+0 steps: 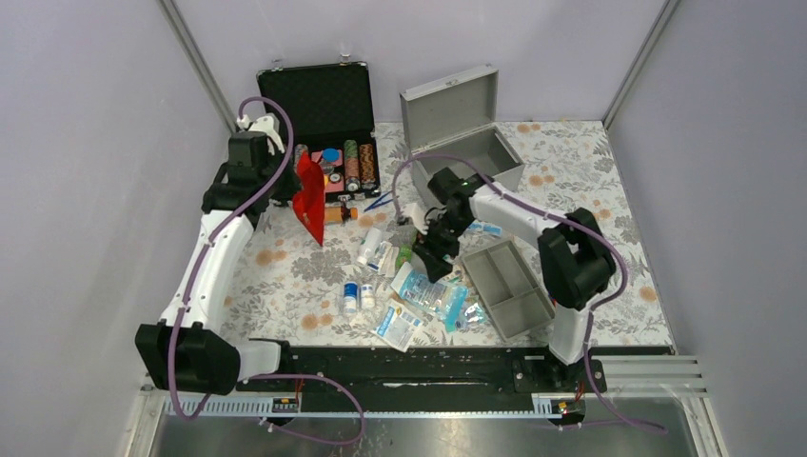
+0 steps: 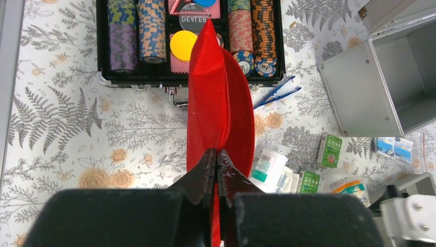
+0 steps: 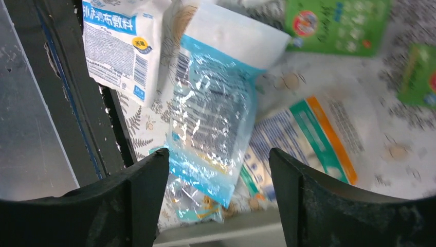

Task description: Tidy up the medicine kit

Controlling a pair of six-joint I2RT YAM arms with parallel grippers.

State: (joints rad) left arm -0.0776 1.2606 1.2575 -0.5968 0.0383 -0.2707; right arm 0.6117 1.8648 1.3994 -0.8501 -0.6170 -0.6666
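The floral-patterned tabletop [image 1: 285, 276] carries an open black case with rows of coloured poker chips [image 1: 324, 105] at its far left. To the right of that case stands the medicine kit's grey-silver metal box [image 1: 455, 112], its hinged lid raised and its inside bare. The kit's grey divided tray [image 1: 509, 286] lies apart from the box, nearer the arm bases on the right.

The left pincer [image 2: 217, 164] is clamped on the upper edge of a flat red fabric pouch [image 2: 216, 92], holding it on edge above the tabletop in front of the chip case. The metal box sits well off to this pincer's right.

The right pincer [image 3: 218, 154] is spread wide, hovering over a clear plastic packet with blue edging [image 3: 211, 118] among scattered sachets. The tray lies just to its right, and the box stands beyond it toward the far edge.

Small green cartons [image 2: 329, 149] and thin blue tweezers [image 2: 275, 92] lie between the chip case and the box.
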